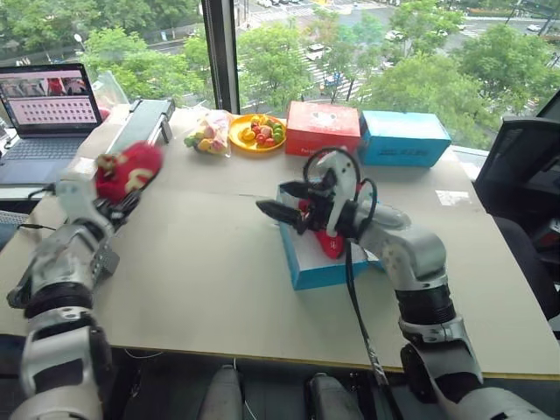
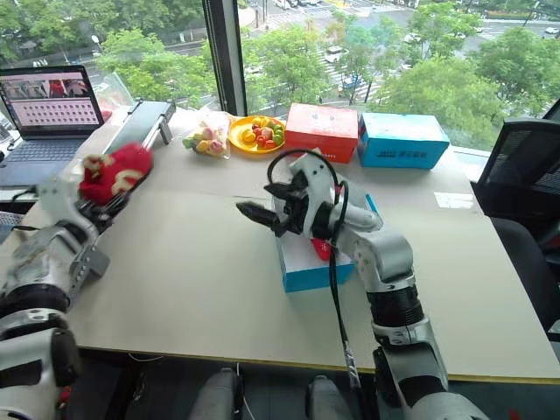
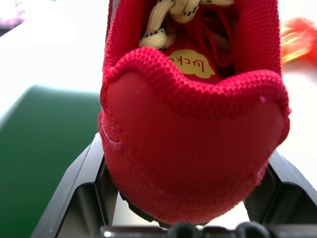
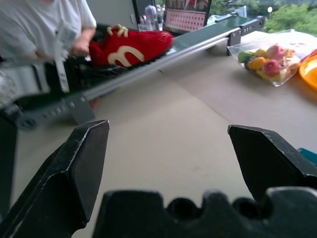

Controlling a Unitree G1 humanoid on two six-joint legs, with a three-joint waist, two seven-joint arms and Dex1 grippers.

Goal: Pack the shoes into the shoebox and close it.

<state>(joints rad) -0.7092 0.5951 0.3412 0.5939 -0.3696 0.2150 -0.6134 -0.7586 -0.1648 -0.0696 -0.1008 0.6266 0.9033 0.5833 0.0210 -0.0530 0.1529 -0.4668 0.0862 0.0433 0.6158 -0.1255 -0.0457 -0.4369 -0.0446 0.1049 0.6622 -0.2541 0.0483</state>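
Note:
My left gripper (image 1: 118, 197) is shut on the heel of a bright red shoe (image 1: 129, 171) and holds it in the air over the table's left side; in the left wrist view the shoe (image 3: 193, 134) sits between both black fingers (image 3: 81, 193). The blue shoebox (image 1: 319, 271) lies open at the table's middle, white inside, with a second red shoe (image 1: 331, 243) in it. My right gripper (image 1: 276, 199) hovers open and empty just above the box's left end, pointing toward the held shoe (image 4: 131, 47). My right arm hides the box's lid.
A red box (image 1: 324, 127) and another blue box (image 1: 404, 138) stand at the back. Beside them are a yellow fruit plate (image 1: 258, 133) and a bag of fruit (image 1: 208, 133). A green conveyor (image 1: 144, 122) and laptop (image 1: 48, 109) are far left. A person in white (image 4: 44, 25) stands behind the conveyor.

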